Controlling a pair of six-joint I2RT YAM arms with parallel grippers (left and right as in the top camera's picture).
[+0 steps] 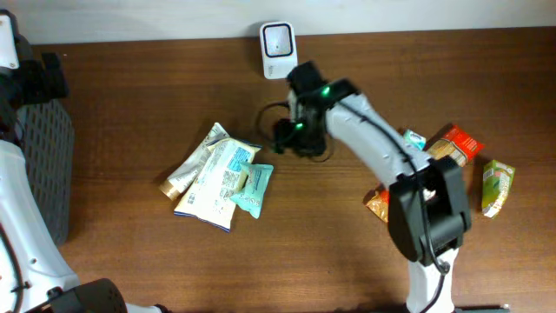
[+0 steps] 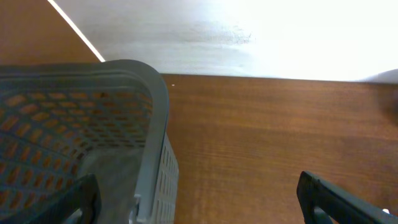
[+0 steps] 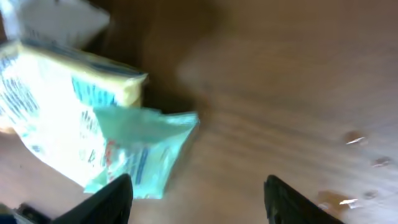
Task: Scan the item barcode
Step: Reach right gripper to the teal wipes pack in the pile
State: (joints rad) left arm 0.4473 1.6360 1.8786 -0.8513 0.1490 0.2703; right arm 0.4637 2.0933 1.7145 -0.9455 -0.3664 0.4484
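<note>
Since the right claw point(image 3: 202, 196) stands released, its fingers spread with nothing but bare table point(image 3: 298, 93) between them, the step in hand looks like taking up an item for the scanner. The teal packet point(image 3: 146, 155) is the nearest candidate. It lies flat on the wood just ahead of the claw's left finger, not touching it, and its far side meets a white-and-blue pouch point(image 3: 56, 106) further off to that side. From overhead, the barcode scanner point(image 1: 277, 39) stands at the table's back edge, beyond the claw and well apart from the pile. No barcode can be made out on the packet, because the wrist view is blurred. A good grasp would probably shift sideways until the packet's free end sits between the fingers, come down low, and pinch a short edge so that both flat faces are left bare for the reader. A soft packet may fold, or drag the pouch along. The left claw point(image 2: 205, 202) is likewise spread and empty, above the grey basket point(image 2: 155, 112) rim.
</note>
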